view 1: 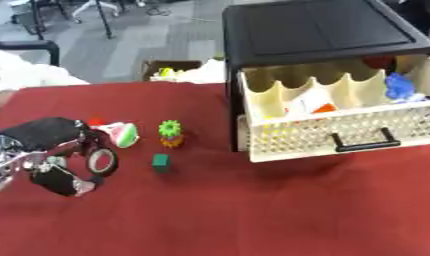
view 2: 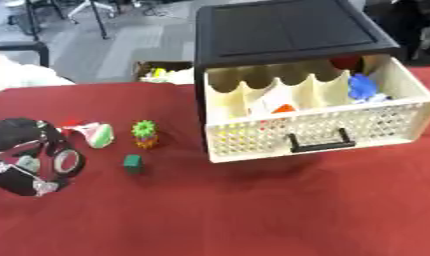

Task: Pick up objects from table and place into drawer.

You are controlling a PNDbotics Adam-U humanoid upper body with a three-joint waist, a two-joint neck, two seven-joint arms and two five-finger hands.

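My left hand (view 1: 42, 150) is at the table's left edge, black and silver, fingers above and thumb below. A roll of tape (view 1: 102, 161) is held above the table at the hand's tips, in the gap between fingers and thumb. To its right lie a red, white and green wedge (view 1: 122, 134), a green gear on an orange base (view 1: 170, 134) and a small green cube (view 1: 161, 162). The cream perforated drawer (view 1: 293, 140) is pulled out of the black cabinet (view 1: 315, 27). It holds a blue thing (view 1: 399, 86) and an orange and white thing (view 1: 313, 104). My right hand is out of view.
The table has a red cloth (view 1: 253, 210). A cardboard box (view 1: 170, 70) with yellow-green things sits behind the far edge. White fabric (view 1: 26, 75) shows at the far left. The drawer's black handle (view 1: 365, 141) juts towards me.
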